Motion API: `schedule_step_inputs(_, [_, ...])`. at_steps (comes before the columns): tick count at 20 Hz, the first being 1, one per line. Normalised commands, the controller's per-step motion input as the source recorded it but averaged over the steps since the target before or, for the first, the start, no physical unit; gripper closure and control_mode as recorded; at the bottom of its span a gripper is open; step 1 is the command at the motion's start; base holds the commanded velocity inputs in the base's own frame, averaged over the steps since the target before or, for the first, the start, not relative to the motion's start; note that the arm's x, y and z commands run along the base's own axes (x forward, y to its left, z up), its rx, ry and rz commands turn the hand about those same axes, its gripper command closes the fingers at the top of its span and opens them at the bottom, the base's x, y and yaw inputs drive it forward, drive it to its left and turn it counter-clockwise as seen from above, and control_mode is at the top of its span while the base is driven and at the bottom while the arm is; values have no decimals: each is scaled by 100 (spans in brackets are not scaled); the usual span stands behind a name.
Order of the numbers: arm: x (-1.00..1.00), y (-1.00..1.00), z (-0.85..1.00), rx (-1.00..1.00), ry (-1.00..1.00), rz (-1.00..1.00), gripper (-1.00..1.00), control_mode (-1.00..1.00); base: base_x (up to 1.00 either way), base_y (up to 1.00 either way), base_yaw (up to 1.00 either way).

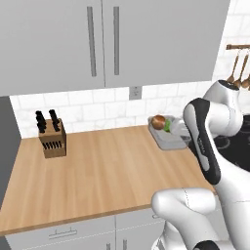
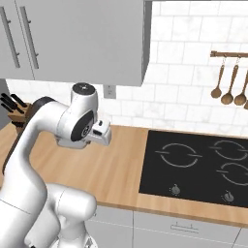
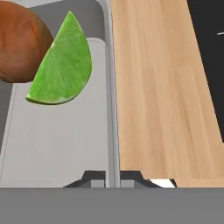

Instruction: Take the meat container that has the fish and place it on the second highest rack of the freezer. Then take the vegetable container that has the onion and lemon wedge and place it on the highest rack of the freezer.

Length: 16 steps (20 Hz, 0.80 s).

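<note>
The vegetable container (image 3: pixel 57 144) is a light grey tray holding a brown-orange onion (image 3: pixel 19 43) and a lime-green lemon wedge (image 3: pixel 63 65). My gripper (image 3: pixel 113 177) is shut on the tray's right rim, with one fingertip inside the wall and one outside. From the left base, the tray (image 1: pixel 168 139) is held in the air above the wooden counter, carrying the onion (image 1: pixel 157 121) and the wedge (image 1: pixel 167 126), and my arm covers its right end. The meat container with the fish and the freezer are out of view.
A knife block (image 1: pixel 52 138) stands at the counter's back left. A black cooktop (image 2: pixel 193 167) lies to the right of the tray, with wooden spoons (image 2: pixel 227 82) hanging above it. Grey wall cabinets (image 1: pixel 102 41) hang overhead. A dark grey panel (image 1: pixel 7 146) borders the counter's left end.
</note>
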Motion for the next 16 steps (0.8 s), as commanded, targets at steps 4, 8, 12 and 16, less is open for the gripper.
schedule_step_inputs(4, [-34,0,17,-1,9,-15,100,-100,0,0,0])
schedule_step_inputs(8, [-27,1,0,-12,1,-8,100,-100,0,0,0])
schedule_step_inputs(12, [-20,0,0,-14,-1,0,100,-100,0,0,0])
schedule_step_inputs(16, [-6,0,2,-6,0,0,100,-100,0,0,0])
